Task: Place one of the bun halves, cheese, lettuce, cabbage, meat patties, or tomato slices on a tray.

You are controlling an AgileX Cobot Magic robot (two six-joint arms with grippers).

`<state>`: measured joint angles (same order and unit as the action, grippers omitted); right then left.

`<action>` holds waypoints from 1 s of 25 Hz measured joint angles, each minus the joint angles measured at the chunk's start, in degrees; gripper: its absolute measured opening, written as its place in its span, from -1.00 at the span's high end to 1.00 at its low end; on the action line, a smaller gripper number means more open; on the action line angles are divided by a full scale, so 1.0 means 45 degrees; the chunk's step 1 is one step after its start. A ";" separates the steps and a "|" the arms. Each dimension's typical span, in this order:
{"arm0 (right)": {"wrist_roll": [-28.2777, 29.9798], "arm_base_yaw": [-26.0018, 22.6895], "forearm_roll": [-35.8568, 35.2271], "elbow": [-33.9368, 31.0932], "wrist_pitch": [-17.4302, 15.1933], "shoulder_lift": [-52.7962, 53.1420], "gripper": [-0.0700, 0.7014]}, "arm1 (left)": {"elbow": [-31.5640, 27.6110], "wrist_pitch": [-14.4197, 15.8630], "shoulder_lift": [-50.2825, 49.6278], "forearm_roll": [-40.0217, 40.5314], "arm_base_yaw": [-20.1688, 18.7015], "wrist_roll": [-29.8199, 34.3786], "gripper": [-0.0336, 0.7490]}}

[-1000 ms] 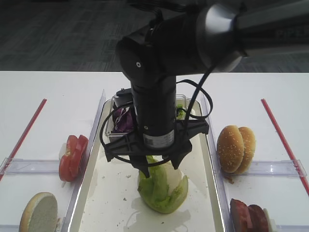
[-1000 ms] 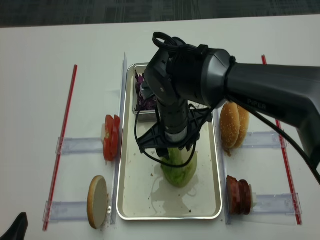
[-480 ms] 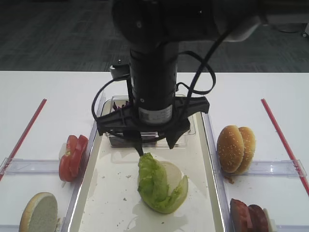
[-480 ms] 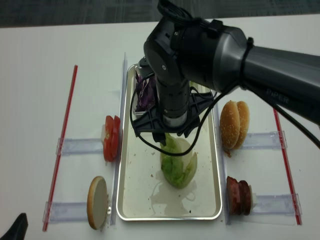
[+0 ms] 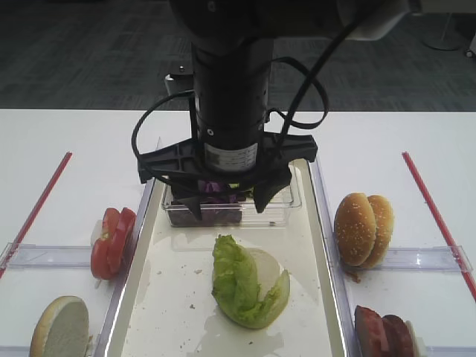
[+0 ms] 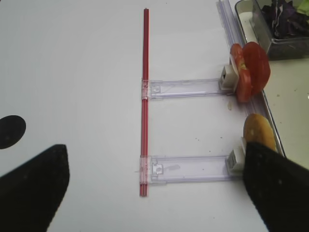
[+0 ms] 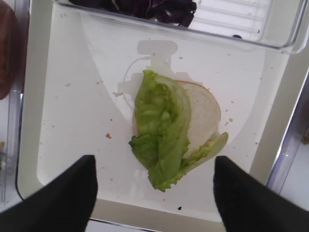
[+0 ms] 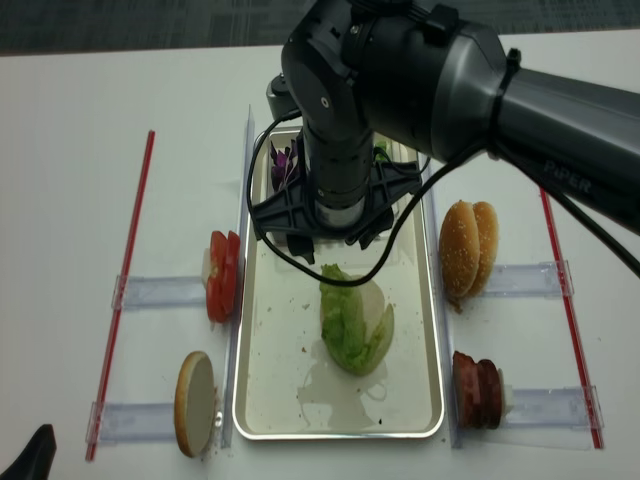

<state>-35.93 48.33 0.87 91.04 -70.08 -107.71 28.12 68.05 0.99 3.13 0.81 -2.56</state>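
**Lettuce on tray, R gripper clear above**

Lettuce lies on a pale bun half mid tray. R gripper hangs above it, jaws apart, nothing held. Cabbage sits in the clear box at tray's far end. L gripper: jaws apart, empty, over bare table.

A broad white table carries a long shiny silver metal tray, two thin red strips, clear plastic holders with bright red tomato slices, sesame bun halves, reddish-brown meat patties and another bun half.
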 joint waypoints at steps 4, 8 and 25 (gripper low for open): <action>-0.0079 -0.0329 -0.0628 0.0000 0.0000 0.0000 -0.68 | 0.0000 0.0000 0.0000 0.0000 0.0000 0.0000 -0.80; -0.0335 -0.0467 -0.0438 0.0000 0.0000 0.0221 -0.71 | 0.0000 0.0000 0.0000 0.0000 0.0000 0.0000 -0.80; 0.0425 -0.1649 -0.0379 0.0000 -0.0042 0.0498 -0.72 | 0.0000 0.0000 0.0000 0.0000 0.0000 0.0000 -0.80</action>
<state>-34.02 40.91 -0.83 91.04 -70.27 -105.47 28.12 68.05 0.99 3.13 0.81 -2.56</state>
